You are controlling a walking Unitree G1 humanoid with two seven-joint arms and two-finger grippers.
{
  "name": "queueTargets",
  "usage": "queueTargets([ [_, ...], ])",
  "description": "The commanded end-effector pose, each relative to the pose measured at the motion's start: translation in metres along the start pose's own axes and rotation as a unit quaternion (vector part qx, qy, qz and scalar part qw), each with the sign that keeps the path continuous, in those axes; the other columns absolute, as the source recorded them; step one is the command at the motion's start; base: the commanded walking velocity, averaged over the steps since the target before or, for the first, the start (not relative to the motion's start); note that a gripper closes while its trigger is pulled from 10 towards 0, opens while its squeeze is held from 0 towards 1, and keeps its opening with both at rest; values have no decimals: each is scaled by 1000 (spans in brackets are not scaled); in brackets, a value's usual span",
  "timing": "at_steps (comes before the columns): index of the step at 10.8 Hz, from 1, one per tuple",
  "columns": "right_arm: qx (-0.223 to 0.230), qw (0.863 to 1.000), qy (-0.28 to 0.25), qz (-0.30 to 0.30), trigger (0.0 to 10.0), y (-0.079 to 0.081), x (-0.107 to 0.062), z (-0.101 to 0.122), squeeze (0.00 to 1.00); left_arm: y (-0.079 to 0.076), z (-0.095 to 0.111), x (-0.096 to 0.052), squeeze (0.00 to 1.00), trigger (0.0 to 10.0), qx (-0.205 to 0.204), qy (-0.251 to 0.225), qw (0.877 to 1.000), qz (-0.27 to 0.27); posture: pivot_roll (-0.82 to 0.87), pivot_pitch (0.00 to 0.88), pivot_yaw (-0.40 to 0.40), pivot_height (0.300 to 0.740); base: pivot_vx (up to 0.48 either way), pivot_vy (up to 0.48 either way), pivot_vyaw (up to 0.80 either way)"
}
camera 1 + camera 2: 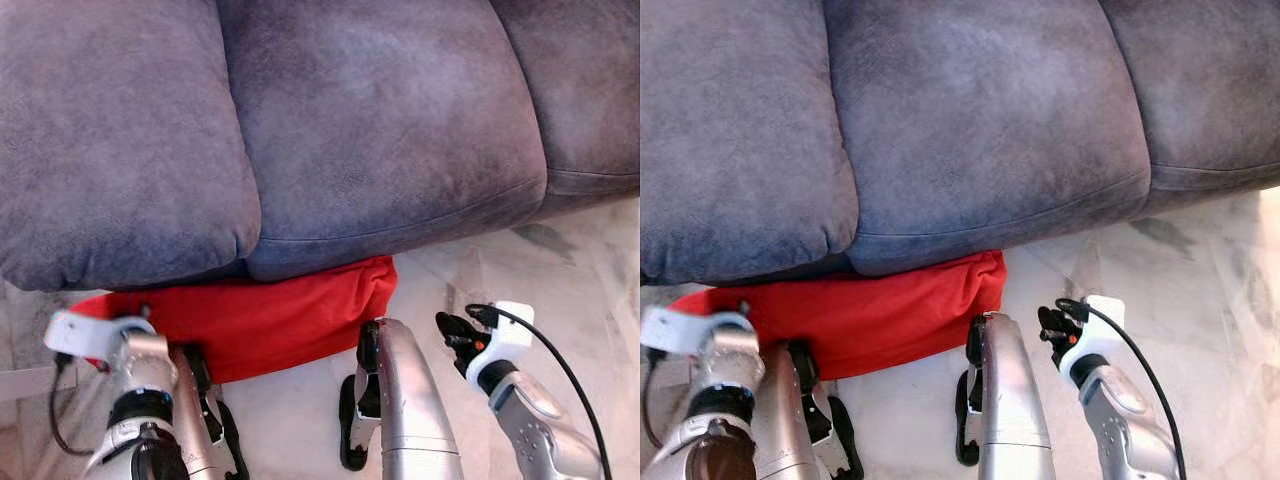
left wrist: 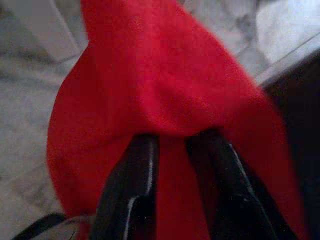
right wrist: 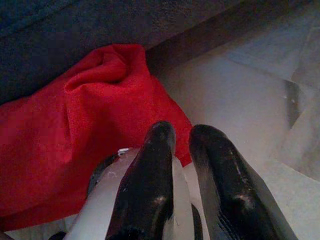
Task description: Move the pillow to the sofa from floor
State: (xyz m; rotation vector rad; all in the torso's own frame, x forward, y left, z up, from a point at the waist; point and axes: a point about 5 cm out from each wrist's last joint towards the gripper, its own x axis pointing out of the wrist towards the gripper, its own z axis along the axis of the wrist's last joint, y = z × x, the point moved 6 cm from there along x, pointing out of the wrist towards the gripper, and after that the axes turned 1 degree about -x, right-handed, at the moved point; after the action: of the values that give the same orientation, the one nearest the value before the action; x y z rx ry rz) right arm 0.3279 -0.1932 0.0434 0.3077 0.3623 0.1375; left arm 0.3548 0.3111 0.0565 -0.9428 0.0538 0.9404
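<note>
My left gripper (image 2: pixel 172 150) is pinching a fold of the red pillow (image 1: pixel 260 315). The pillow lies on the floor (image 1: pixel 540 280), partly tucked under the front edge of the sofa (image 1: pixel 370 130). My right gripper (image 3: pixel 182 137) is near the pillow's corner, fingers close together and holding nothing. I think lifting it onto the sofa is all left to do.

Left end effector (image 2: pixel 172 145) pinches red cloth between both black fingers, a little apart; right end effector (image 3: pixel 181 135) hangs, fingers nearly together.
</note>
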Motion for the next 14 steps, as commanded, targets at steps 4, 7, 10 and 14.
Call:
queueTargets([
  [4, 11, 1000, 15, -16, 10000, -10, 2, -12, 0, 0, 20, -2, 0, 0, 9, -41, 999, -8, 55, 514, -161, 524, 0, 0, 0],
  [7, 11, 1000, 15, -16, 10000, -10, 2, -14, 0, 3, 33, -2, 0, 0, 11, -59, 998, -4, 58, 509, -164, 524, 0, 0, 0],
  [10, 8, 1000, 12, -16, 10000, -11, 8, -9, 0, -20, 55, -7, 0, 0, 1, -91, 995, -35, 64, 500, -165, 524, 0, 0, 0],
  [14, 7, 1000, 13, -12, 10000, -9, 9, -11, 0, 7, 62, 0, 1000, 10000, 84, -98, 991, 24, 65, 503, -171, 524, 0, 0, 0],
])
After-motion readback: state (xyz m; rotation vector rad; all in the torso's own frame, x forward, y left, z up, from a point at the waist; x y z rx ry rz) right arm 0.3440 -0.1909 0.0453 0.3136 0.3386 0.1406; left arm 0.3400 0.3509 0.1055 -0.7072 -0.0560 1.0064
